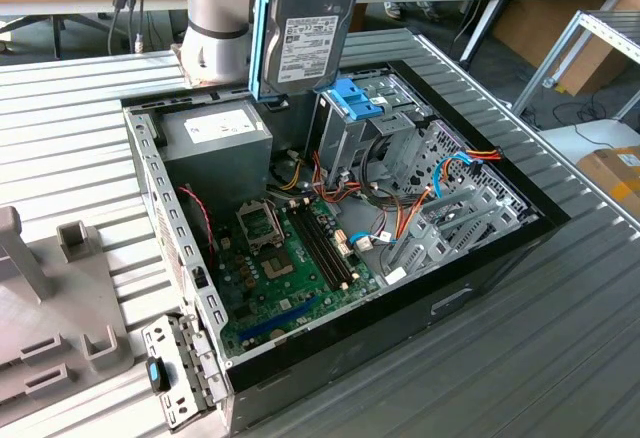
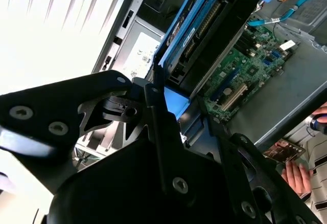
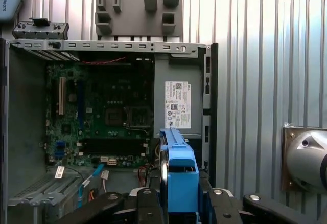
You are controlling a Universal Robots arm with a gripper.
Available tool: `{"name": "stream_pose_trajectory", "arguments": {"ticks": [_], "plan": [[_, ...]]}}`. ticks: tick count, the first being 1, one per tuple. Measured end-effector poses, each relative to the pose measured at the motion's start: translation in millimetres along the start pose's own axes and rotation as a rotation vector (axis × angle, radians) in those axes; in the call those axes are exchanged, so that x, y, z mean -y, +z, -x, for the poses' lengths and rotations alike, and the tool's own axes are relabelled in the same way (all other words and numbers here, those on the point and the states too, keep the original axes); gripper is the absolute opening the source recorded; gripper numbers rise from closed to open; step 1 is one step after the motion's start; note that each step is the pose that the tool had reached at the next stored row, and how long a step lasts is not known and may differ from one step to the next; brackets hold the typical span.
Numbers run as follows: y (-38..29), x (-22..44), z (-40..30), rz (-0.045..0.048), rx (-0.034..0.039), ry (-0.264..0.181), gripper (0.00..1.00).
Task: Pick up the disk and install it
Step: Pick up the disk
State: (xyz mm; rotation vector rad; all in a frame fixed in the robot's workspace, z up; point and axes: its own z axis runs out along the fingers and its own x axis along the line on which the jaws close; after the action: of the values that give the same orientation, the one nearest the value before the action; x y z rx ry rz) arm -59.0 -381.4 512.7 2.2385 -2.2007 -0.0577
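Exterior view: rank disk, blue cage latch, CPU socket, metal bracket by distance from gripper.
1. disk, in the gripper, above the case.
2. blue cage latch, just beneath.
3. CPU socket, mid-board.
4. metal bracket, case's outer corner.

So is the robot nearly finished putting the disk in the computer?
About halfway, I'd say. Done: the disk is picked up and in the air. In hand: the gripper is clamped on its blue end, holding it upright over the open computer case, close to the grey cage. Left: the disk is not in the cage yet.
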Motion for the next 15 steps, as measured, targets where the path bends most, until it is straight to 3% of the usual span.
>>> {"name": "stream_pose_trajectory", "arguments": {"ticks": [5,8,15], "plan": [[-0.4,9.6,-4.7,0.0001,0.0000,0.000,0.36],[-0.7,12.5,-15.9,0.0002,0.0000,0.000,0.36],[-1.1,15.8,-29.2,0.0001,0.0000,0.001,0.36]]}}
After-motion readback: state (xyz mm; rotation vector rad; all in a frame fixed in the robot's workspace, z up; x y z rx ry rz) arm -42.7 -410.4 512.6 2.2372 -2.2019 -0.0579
